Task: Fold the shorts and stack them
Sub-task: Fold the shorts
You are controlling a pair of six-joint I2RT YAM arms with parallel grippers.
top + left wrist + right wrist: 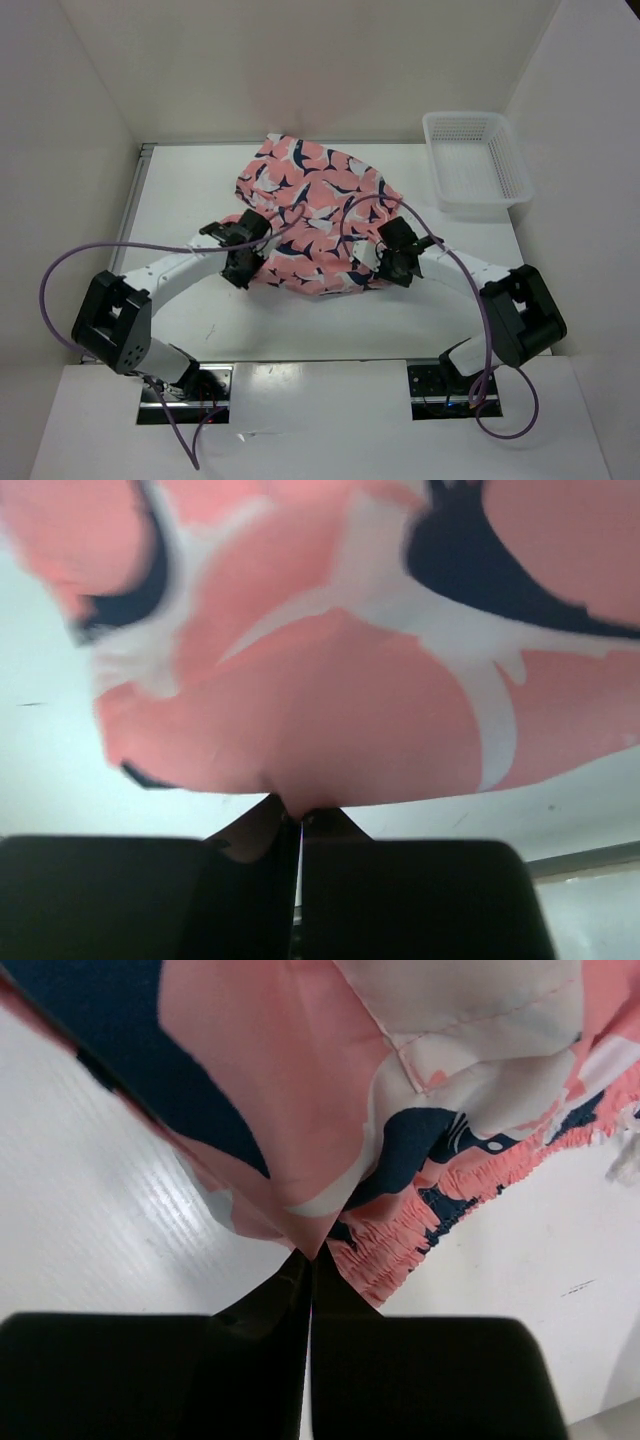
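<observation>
Top external shows the shorts [318, 210] bunched toward the desk's [300, 325] far edge, the left hand [298, 818] and right hand [310, 1258] each clamped on their near hem.

The shorts [315, 215] were spread at the centre of the table [190, 190], reaching toward its far edge. The left gripper [245, 262] was clamped on the shorts' near-left edge, and the right gripper [392, 258] on the near-right edge. The mesh basket [476, 160] stood at the far-right corner of the table, right of the shorts and not touching them.
</observation>
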